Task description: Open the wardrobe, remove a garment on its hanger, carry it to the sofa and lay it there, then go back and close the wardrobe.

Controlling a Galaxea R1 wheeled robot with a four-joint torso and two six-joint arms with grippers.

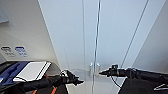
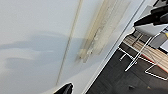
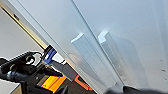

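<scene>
- Wardrobe [image 1: 100,32] filled the centre and right of the head view; both white doors were shut, the seam running down the middle.
- Paired handles [image 1: 94,69] stood at the seam in the lower centre, seen close up in the right wrist view [image 3: 100,57].
- Right gripper [image 1: 102,73] pointed at the handles from the lower right, its tip just beside the right-hand one; whether its fingers were apart or together could not be told.
- Left gripper [image 1: 80,81] hung lower left of the handles, apart from the door; its fingers were apart.
- Step in hand, as judged: opening the wardrobe. The next move calls for closing fingers around a handle.
- Blue-and-white case [image 1: 27,71] lay at lower left; nothing stood between grippers and handles.
</scene>
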